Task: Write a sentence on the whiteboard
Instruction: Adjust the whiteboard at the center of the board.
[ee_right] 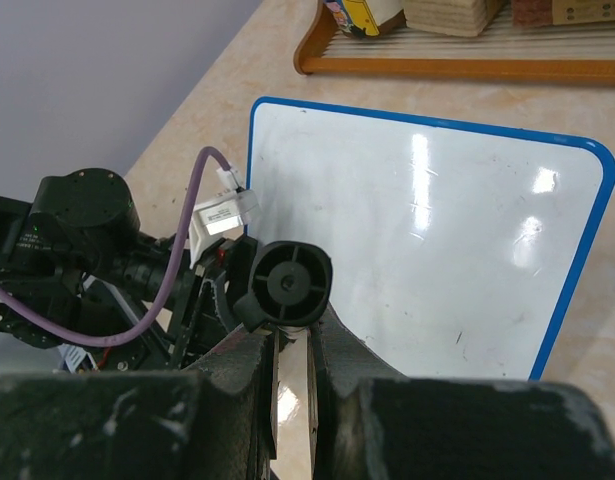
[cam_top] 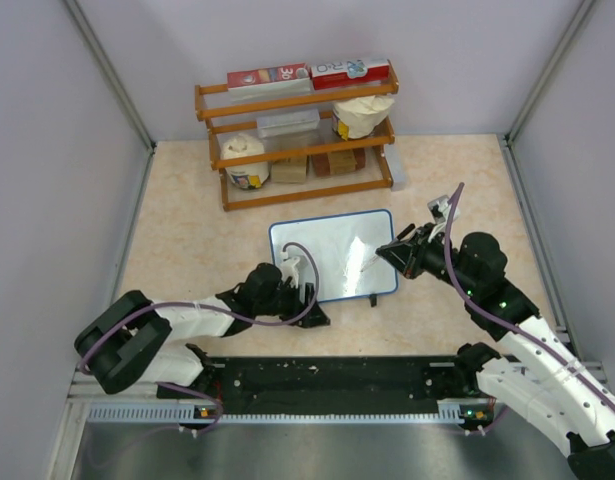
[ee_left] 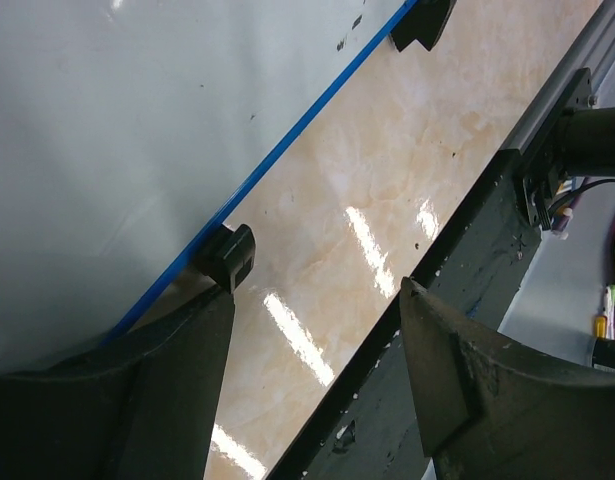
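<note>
- The whiteboard point(cam_top: 332, 260) lies in the middle of the surface point(cam_top: 187, 250), between the two arms. Its blue frame is whole and its white face is glossy with glare.
- The left tool point(cam_top: 309, 300) sits low at the board's near left corner with its fingers apart and nothing between them.
- In the left wrist view, one finger point(ee_left: 157, 400) is just beside a black foot point(ee_left: 230, 255) on the board's near edge; I cannot tell whether they touch.
- The right tool point(ee_right: 292, 335) is at the board's right edge, its fingers drawn together on a black marker point(ee_right: 287, 285) seen end-on.
- A wooden rack point(cam_top: 297, 140) of boxes and tubs stands on the far side.
</note>
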